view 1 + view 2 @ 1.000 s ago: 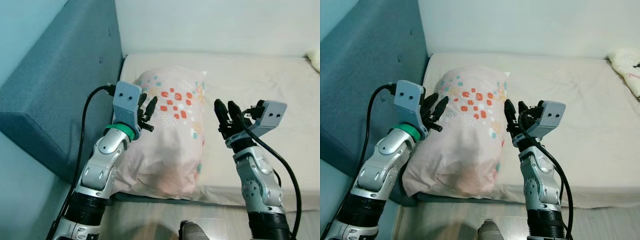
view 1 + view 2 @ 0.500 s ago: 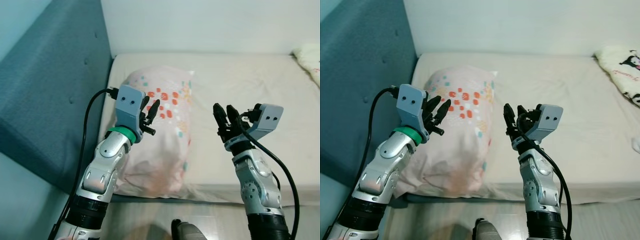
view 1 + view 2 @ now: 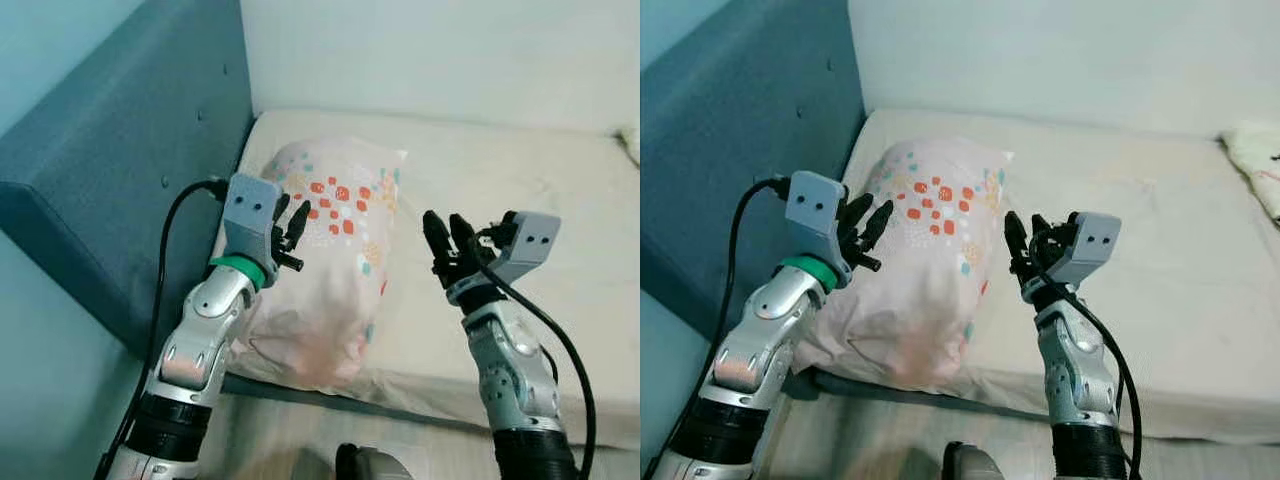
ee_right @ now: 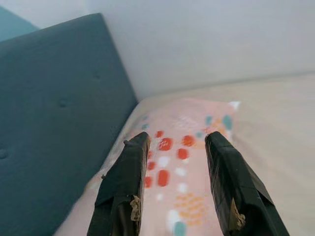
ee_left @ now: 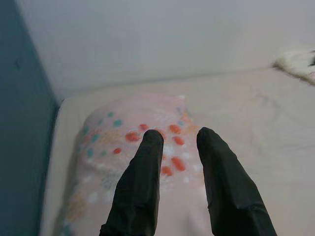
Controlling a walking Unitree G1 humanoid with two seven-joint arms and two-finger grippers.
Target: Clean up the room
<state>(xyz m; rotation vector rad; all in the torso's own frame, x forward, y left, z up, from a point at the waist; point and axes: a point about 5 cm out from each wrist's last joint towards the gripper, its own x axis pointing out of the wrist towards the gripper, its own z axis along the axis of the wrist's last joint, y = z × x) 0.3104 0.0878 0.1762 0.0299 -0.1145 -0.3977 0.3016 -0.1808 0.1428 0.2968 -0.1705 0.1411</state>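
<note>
A pale pink pillow point(image 3: 330, 260) with red, teal and orange spots lies on the cream mattress point(image 3: 520, 190), close to the blue headboard. My left gripper point(image 3: 292, 222) is raised over the pillow's left side, open with nothing between its fingers. My right gripper point(image 3: 446, 238) is raised to the right of the pillow, above the mattress, also open and holding nothing. Both wrist views look along the black fingers point(image 5: 142, 182) at the spotted pillow point(image 4: 177, 162) below.
A padded blue headboard point(image 3: 120, 170) runs along the left of the bed. A white wall point(image 3: 440, 50) stands behind the mattress. A white soft item point(image 3: 1255, 160) lies at the far right of the bed. Wooden floor point(image 3: 890, 440) shows by the mattress's near edge.
The whole picture has shifted, so the camera has moved. Both grippers stay raised and open in about the same pose by the pillow.
</note>
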